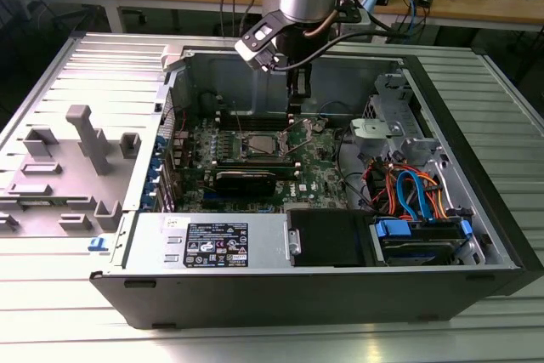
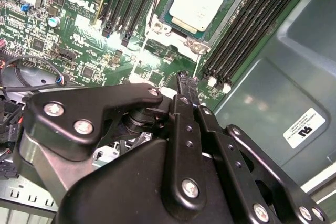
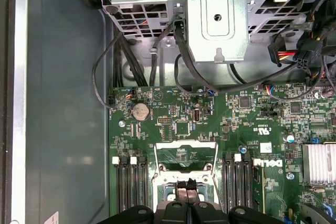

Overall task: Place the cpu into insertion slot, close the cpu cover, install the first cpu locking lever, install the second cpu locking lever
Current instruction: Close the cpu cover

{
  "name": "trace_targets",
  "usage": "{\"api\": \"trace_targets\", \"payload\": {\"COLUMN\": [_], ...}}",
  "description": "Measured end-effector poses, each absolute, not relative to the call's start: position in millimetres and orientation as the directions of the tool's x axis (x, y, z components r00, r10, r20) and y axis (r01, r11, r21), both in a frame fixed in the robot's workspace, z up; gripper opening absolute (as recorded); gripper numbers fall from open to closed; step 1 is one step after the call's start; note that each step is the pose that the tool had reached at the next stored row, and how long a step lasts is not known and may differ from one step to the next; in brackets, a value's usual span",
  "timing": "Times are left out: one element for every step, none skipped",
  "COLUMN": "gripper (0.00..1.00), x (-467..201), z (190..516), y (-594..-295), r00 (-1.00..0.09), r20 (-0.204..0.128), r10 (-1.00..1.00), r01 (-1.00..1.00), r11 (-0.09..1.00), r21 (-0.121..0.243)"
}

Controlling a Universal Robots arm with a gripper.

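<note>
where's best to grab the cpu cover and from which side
On the cpu cover, probably the free bar farthest from the cpu, coming from above: it's a thin frame, seemingly swung open, and that bar stands clear.

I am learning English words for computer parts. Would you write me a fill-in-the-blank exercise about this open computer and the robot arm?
1. The ___ with the silvery top lies in the insertion slot.
2. Long black memory slots run on ___ sides of it.
3. A round coin ___ sits on the green motherboard.
4. The end effector hangs over the motherboard, inside the open computer ___.

Missing words: cpu; both; battery; case.
</note>
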State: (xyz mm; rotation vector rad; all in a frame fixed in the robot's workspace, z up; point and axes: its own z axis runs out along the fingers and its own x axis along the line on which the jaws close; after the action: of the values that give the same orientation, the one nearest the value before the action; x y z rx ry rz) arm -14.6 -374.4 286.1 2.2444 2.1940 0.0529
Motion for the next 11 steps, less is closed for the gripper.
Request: {"api": "trace_targets", "payload": {"gripper": [0.11, 0.11, 0.11, 0.11, 0.11, 0.11, 0.11, 0.11, 0.11, 0.11, 0.11], "x": [-14.5, -14.3, -14.1, -14.0, -13.8, -13.6, -13.0, -12.5, -12.0, -11.5, -11.1], "z": [286.1, 286.1, 286.1, 286.1, 286.1, 286.1, 286.1, 286.1, 286.1, 286.1, 286.1], "y": [-374.4, -374.4, -374.4, -374.4, -374.4, -374.4, -374.4, -374.4, -374.4, -374.4, -374.4], "r00": [0.022, 0.022, 0.022, 0.022, 0.022, 0.022, 0.022, 0.022, 0.022, 0.022, 0.022], "r20": [0.022, 0.022, 0.022, 0.022, 0.022, 0.022, 0.022, 0.022, 0.022, 0.022, 0.022], "r10": [0.999, 1.0, 1.0, 1.0, 1.0, 1.0, 1.0, 0.999, 1.0, 1.0, 1.0], "r01": [0.999, 0.999, 0.999, 0.999, 0.999, 0.999, 0.999, 0.999, 0.999, 0.999, 0.999], "r11": [-0.023, -0.023, -0.023, -0.023, -0.023, -0.023, -0.023, -0.023, -0.023, -0.023, -0.023], "r21": [0.025, 0.025, 0.025, 0.025, 0.025, 0.025, 0.025, 0.025, 0.025, 0.025, 0.025]}}
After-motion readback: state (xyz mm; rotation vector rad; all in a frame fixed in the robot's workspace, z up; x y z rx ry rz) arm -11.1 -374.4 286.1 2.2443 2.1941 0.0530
